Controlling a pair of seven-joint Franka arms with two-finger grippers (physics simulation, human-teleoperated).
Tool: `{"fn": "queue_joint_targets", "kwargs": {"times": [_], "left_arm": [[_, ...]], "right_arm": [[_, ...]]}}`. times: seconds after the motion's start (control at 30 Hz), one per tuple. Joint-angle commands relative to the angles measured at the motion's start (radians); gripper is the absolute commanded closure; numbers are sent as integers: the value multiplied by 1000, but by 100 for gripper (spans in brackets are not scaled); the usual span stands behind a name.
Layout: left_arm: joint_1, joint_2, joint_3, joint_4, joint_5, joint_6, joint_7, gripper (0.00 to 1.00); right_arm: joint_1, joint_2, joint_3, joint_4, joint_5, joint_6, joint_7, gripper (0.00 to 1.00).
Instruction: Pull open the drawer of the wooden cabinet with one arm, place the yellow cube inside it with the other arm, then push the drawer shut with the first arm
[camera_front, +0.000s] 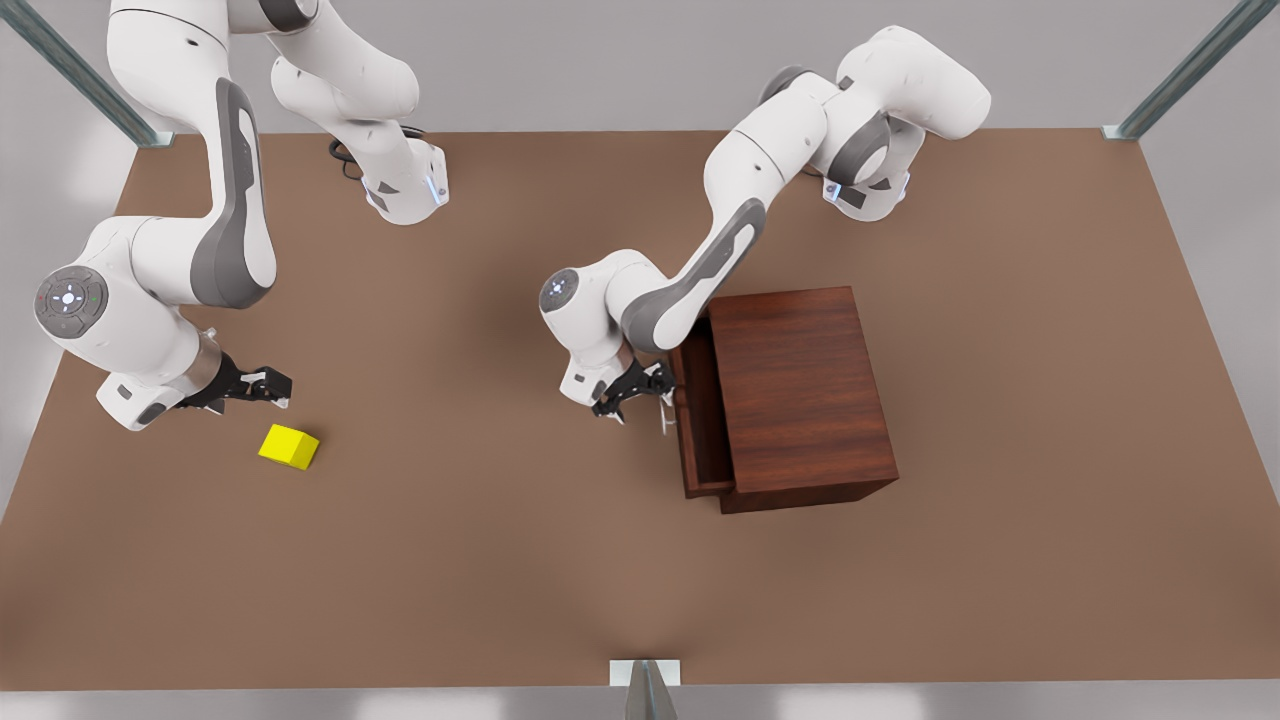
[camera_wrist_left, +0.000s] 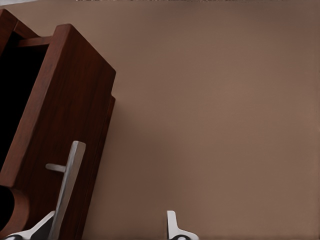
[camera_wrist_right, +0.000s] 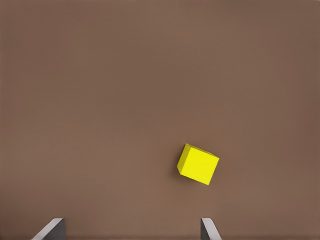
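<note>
— Nearest the lens in the left wrist view: the left gripper (camera_wrist_left: 107, 227), its two pale fingertips spread apart, one on either side of the silver handle (camera_wrist_left: 67, 192) of the drawer (camera_wrist_left: 75, 125). Nothing is pinched; whether the near tip touches the bar I cannot tell.

— And the front view?

— It shows what the wrist camera cuts off: the whole wooden cabinet (camera_front: 800, 390) standing on the brown table (camera_front: 500, 560), with the drawer (camera_front: 700, 420) pulled partway out of the side facing the front view's left. The left gripper (camera_front: 640, 392) sits right at that drawer front.

— The inside of the drawer?

— Dark in both views; its floor is hard to make out.

— Where is the cube?

— The yellow cube (camera_front: 289, 446) lies on the table well apart from the cabinet, out beyond the drawer front. The right gripper (camera_front: 268, 386) hangs just beside it, not touching.

— Its claw?

— Spread, going by the right wrist view: two grey fingertips wide apart at the frame edge, right gripper (camera_wrist_right: 131, 229), with the yellow cube (camera_wrist_right: 198, 164) lying tilted on the bare table beyond them. The fingers are cropped to their tips there.
</note>
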Motion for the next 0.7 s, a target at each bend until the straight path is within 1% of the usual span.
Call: {"fn": "queue_joint_targets", "kwargs": {"times": [0.0,0.2,0.47,0.67], "left_arm": [[0,-1,2,5,1,40,-51,0],[-17,-1,2,20,2,40,-51,0],[-23,5,2,43,2,120,-108,0],[-38,36,3,71,5,167,-148,0]], "right_arm": [[0,-1,0,1,1,0,0,0],[2,1,2,1,1,0,0,0],[2,1,2,1,1,2,0,0],[2,2,3,1,1,2,0,0]]}}
